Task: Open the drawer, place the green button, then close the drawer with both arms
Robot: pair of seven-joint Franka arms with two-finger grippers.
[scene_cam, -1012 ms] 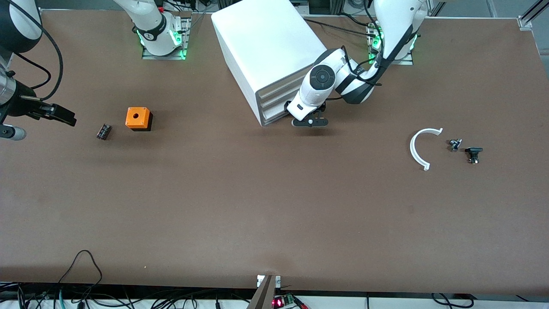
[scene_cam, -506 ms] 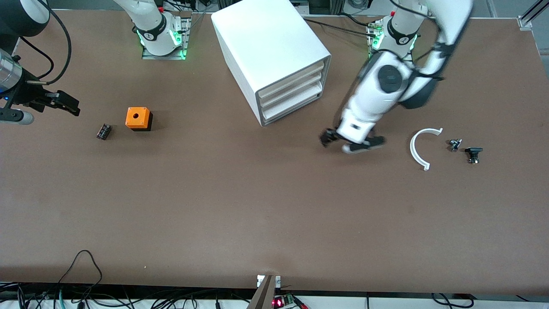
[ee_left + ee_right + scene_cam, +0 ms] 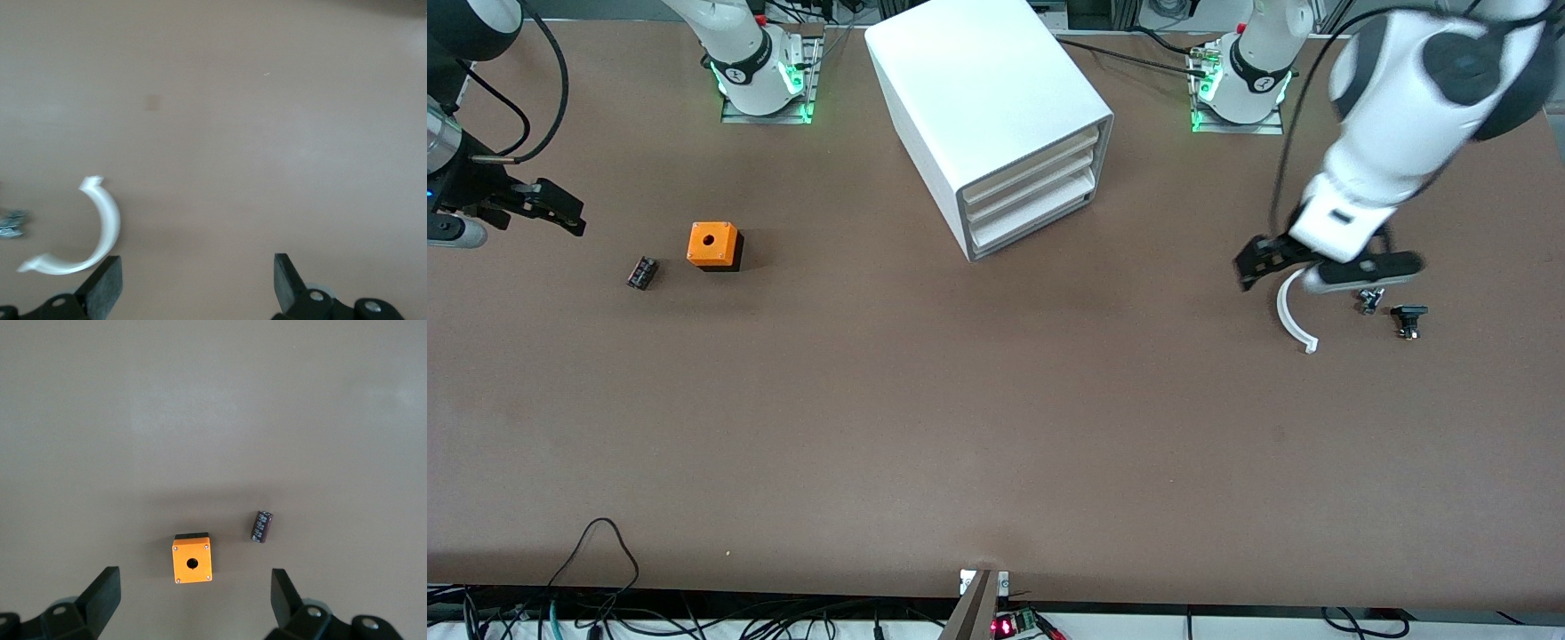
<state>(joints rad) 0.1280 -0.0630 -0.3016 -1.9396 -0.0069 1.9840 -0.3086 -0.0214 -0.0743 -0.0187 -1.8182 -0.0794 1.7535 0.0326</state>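
Note:
The white cabinet (image 3: 978, 98) stands near the robots' bases. Its lowest drawer (image 3: 1033, 224) looks shut, flush with the two above it. The green-capped button is out of view. My left gripper (image 3: 1316, 267) is open and empty, up over the white curved piece (image 3: 1288, 317) toward the left arm's end of the table. In the left wrist view the left gripper (image 3: 197, 287) hangs beside that curved piece (image 3: 103, 230). My right gripper (image 3: 551, 209) is open and empty over the right arm's end of the table. In the right wrist view the right gripper (image 3: 193, 600) is above the orange cube (image 3: 191, 563).
The orange cube with a hole (image 3: 713, 244) and a small dark cylinder (image 3: 641, 272) lie toward the right arm's end; the cylinder also shows in the right wrist view (image 3: 261, 527). Two small black parts (image 3: 1369, 300) (image 3: 1408, 320) lie beside the curved piece. Cables hang past the table's front edge.
My left arm has swung away from the cabinet's drawer fronts toward its own end of the table, ending over the white curved piece. My right gripper drifted slightly. The drawers look unchanged.

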